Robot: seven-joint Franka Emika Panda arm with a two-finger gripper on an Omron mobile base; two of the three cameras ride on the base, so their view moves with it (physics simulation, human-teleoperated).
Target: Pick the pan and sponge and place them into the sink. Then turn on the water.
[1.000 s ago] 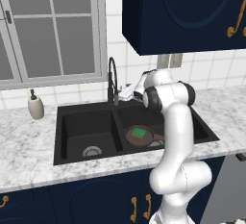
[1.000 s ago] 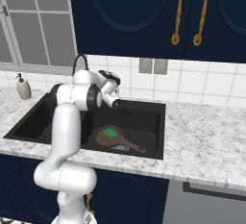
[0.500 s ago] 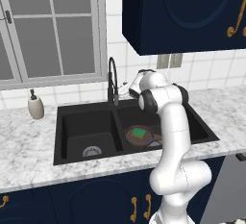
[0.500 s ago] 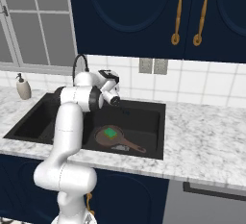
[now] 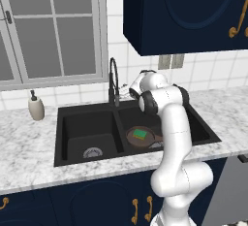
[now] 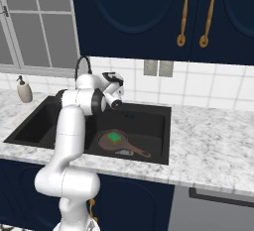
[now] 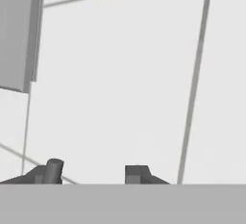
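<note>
my two-finger pincer [image 7: 93, 174] is raised behind the matte black double-basin sink [image 5: 87, 118], facing the white tiled wall [image 7: 120, 83], fingers spread with nothing between them. the round reddish-brown frying pan [image 5: 140, 137] lies in the right basin, and the small green sponge [image 5: 140, 134] rests on it. the tall black arched faucet [image 5: 114, 82] stands just beside my hand.

The arm [image 5: 167, 123] hides part of the pan's handle [image 6: 134, 149] in the left base view.

— What's behind the arm?
— A white square-tiled wall [image 5: 208, 70], navy wall cabinets with brass handles [image 6: 207, 12] above, and a white-framed paned window [image 5: 53, 31] to its left.
— Below?
— White-grey marble counter [image 6: 213, 145].
</note>
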